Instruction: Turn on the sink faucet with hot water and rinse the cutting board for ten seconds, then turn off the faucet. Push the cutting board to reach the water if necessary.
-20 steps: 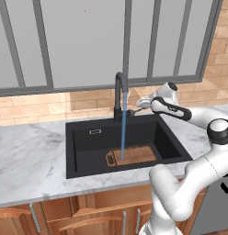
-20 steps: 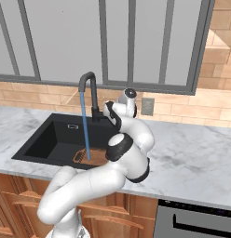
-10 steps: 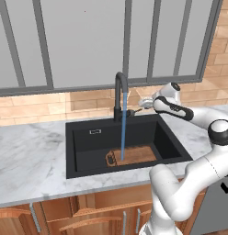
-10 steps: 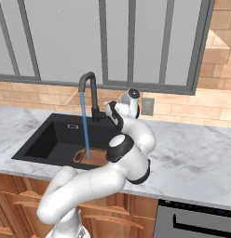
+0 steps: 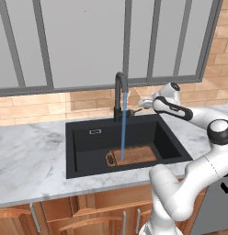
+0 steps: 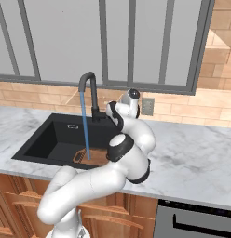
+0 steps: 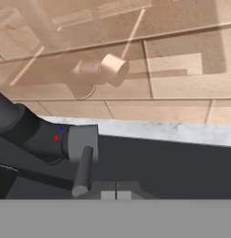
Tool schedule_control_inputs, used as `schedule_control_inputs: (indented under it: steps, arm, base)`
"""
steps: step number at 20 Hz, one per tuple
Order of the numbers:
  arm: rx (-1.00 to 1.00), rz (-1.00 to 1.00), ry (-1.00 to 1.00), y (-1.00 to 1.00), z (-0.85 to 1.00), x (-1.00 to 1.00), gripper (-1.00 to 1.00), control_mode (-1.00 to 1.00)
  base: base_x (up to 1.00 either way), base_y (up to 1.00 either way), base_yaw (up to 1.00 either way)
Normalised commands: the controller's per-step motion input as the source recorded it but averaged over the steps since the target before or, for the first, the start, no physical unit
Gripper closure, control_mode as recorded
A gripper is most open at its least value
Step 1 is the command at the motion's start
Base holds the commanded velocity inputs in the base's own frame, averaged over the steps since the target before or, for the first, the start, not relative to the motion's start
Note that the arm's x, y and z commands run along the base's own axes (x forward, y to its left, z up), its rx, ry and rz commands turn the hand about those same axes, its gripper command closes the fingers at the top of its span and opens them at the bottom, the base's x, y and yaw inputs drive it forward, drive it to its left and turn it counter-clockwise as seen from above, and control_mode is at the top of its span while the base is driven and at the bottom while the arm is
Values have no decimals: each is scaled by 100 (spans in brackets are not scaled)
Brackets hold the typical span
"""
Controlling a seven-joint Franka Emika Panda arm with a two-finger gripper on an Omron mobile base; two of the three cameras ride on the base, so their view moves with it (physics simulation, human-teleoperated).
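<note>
The black faucet (image 5: 119,92) stands behind the black sink (image 5: 81,137) and a thin blue stream of water (image 5: 123,131) runs straight down from its spout. The stream lands on the left part of the brown cutting board (image 5: 136,154), which lies flat on the basin floor with its dark handle end to the left. My gripper (image 5: 142,104) hovers just right of the faucet's base, shut and empty. In the hand view the fingertips (image 7: 116,195) are pressed together close beside the small side lever (image 7: 82,170) on the faucet (image 7: 36,135) body, to the lever's right.
White marble counter (image 5: 28,151) runs on both sides of the basin, with a tan brick backsplash (image 5: 88,102) and a large grey-framed window above. A wall outlet (image 6: 147,106) sits right of the arm. My own arm rises in front of the basin's right side in the right base view.
The hand has drifted slightly to the right, away from the faucet. The water keeps running onto the board, which has not moved.
</note>
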Motion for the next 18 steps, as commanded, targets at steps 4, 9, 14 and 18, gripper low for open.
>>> schedule_control_inputs:
  steps: [4,9,14,18]
  arm:
    - [0,0,0,0,-8,5,100,-100]
    - [0,0,0,0,-22,0,100,-100]
    - [0,0,0,0,-9,0,100,-100]
    - [0,0,0,3,0,0,100,-100]
  base:
    - [0,0,0]
    - [0,0,0]
    - [0,0,0]
    - [0,0,0]
